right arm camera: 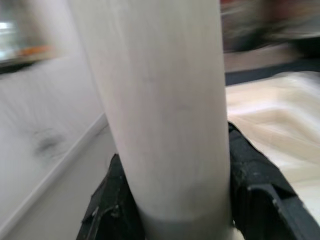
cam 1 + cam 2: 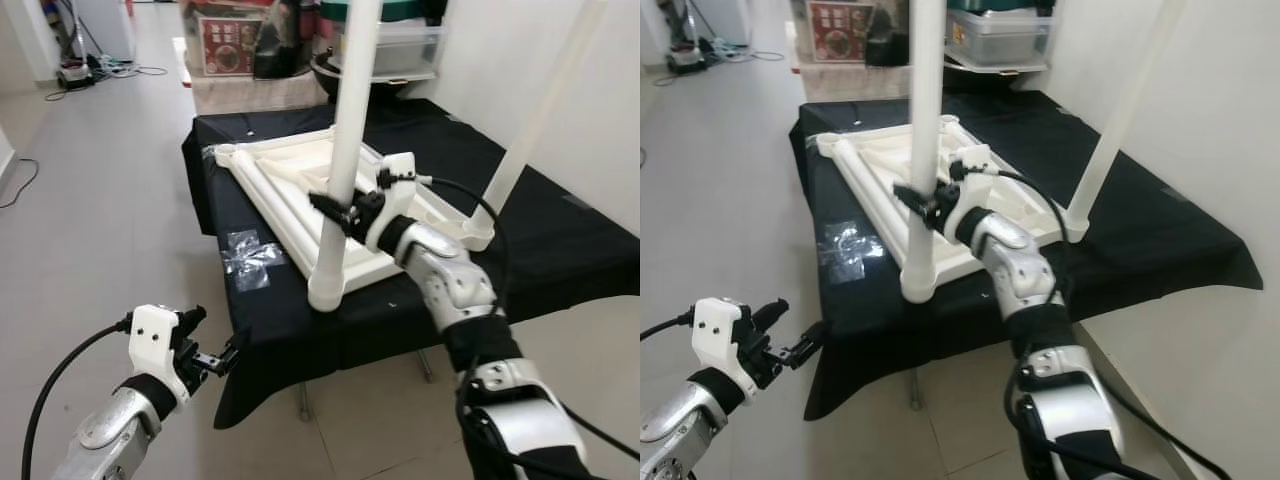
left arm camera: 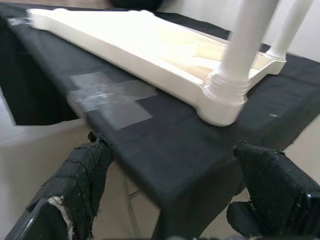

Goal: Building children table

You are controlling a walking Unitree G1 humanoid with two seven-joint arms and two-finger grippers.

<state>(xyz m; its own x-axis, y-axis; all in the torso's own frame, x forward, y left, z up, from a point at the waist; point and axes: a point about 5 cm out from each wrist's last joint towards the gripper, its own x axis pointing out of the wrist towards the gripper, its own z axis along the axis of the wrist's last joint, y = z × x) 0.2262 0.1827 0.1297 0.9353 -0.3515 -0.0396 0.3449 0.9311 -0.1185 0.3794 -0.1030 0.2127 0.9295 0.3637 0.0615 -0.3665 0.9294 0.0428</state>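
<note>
One tool [image 2: 335,208] round leg [image 1: 160,110].

Upturned white tabletop [image 2: 300,200], 2 upright legs [image 2: 350,150]

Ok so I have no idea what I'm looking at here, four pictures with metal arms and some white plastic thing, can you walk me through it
This is a humanoid robot assembling a children's table. The two wide pictures come from cameras in its head, looking down; the other two come from cameras on its wrists.

On a black-draped table lies a white tabletop, upside down, with two white legs standing up from its corners. The right tool is closed around the near leg; the right wrist picture shows that leg close up between black fingers. The left tool is open, low by the table's front edge, holding nothing. A clear plastic scrap lies on the cloth.
</note>
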